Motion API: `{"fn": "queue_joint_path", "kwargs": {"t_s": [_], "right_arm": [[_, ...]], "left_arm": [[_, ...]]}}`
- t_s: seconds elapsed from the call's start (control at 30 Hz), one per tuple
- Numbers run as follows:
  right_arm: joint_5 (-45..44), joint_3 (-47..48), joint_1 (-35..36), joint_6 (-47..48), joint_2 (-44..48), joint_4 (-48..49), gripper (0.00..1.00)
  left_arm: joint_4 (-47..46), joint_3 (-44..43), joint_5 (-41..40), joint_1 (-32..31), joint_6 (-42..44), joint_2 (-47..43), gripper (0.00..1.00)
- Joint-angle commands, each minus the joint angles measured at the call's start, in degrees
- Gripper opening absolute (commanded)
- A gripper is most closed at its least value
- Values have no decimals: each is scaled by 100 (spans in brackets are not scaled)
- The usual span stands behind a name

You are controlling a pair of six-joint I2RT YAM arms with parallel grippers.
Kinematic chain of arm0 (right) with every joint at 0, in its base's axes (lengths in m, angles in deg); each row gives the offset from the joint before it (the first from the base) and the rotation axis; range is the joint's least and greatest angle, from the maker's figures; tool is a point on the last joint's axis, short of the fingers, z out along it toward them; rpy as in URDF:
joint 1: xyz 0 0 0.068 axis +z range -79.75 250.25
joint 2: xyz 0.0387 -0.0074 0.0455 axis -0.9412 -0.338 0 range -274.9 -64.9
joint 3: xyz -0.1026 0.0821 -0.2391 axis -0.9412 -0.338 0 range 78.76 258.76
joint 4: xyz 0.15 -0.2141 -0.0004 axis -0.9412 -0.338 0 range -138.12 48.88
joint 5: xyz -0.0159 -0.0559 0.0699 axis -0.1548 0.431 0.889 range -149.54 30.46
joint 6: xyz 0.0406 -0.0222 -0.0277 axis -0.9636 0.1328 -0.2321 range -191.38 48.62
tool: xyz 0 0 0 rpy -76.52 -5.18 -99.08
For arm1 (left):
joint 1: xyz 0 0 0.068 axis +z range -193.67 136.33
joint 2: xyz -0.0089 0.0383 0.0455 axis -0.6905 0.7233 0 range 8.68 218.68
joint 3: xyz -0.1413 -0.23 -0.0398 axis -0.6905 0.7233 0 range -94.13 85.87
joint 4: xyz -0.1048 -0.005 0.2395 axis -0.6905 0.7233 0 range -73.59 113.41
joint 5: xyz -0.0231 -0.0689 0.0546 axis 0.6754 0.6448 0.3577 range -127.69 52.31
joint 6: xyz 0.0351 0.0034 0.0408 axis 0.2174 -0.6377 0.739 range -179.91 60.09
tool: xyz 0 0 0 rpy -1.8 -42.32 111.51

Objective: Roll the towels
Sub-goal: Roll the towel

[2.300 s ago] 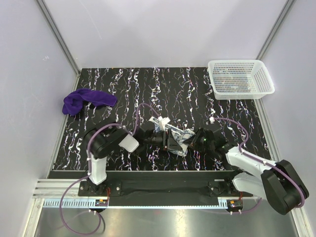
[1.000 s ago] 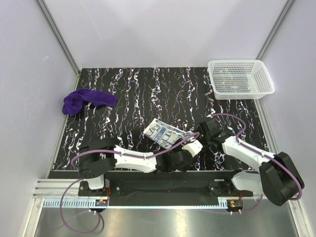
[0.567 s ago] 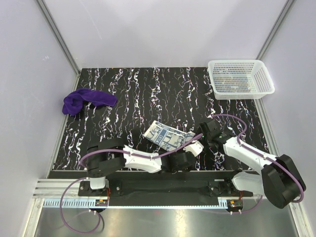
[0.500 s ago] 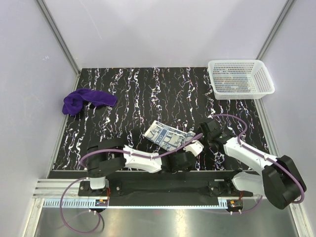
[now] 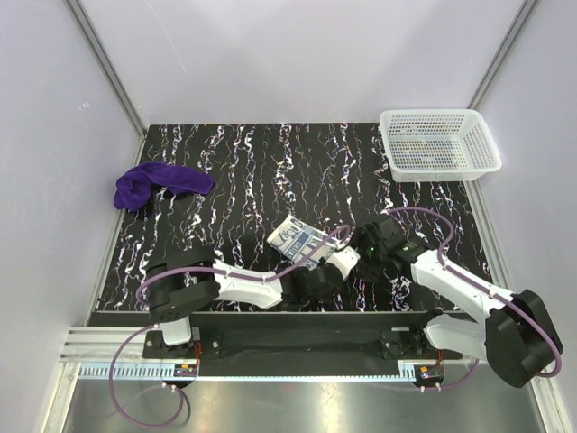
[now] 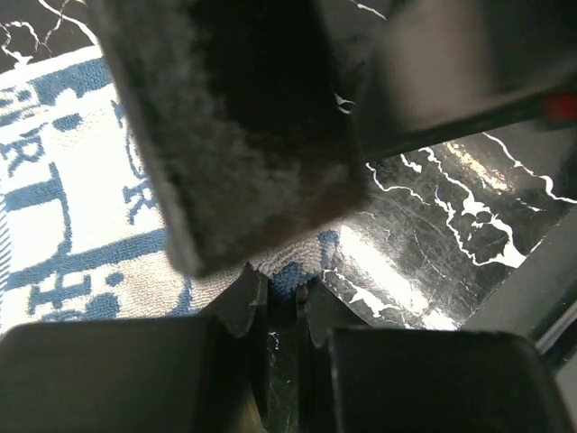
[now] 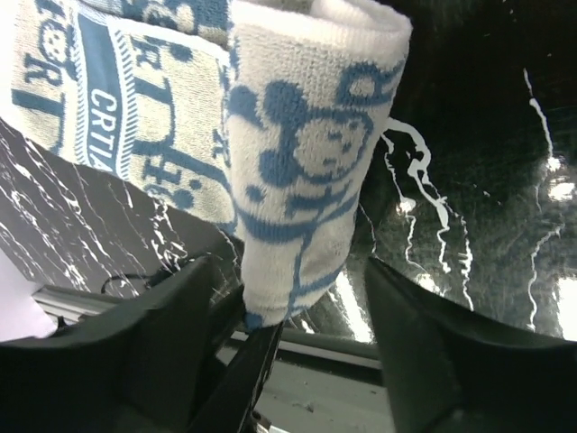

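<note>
Purple towel (image 5: 160, 183): loose heap at far-left of marbled black table (image 5: 225, 162), well apart from both arms, not rolled.

L arm lies low along near edge, reaching toward centre. L gripper (image 6: 281, 302): fingers nearly together, only a slit btwn them. Blue-printed hem corner of patterned towel (image 5: 300, 241) sits in that slit at the tips, so pinching it. A blurred dark pad fills the top of L wrist view; can't identify it.

Patterned towel: centre-near on table, btwn the two grippers. Part lies flat, one end is curled into a roll w/ blue face print (R wrist view).

R gripper (image 7: 293, 271): fingers spread wide w/ roll's end btwn them. One finger is just beside the roll, the other apart.

White mesh basket (image 5: 439, 142): far-right corner, well apart from towels.
</note>
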Motion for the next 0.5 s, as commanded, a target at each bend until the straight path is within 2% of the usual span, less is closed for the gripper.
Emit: {"fn": "queue_joint_path", "kwargs": {"t_s": [0.0,0.27,0.47], "right_arm": [[-306,527,60,118,179,-437,77],[-1704,1135,51,180,426,-1789,89],[-2206,1179,-46,-57,461,-1941,93]], "left_arm": [[-489,183,597,156,-166,-202,0],[-973,429,1529,412,-289,-211,0],[-991,499,1609,482,-307,-237,0]]}}
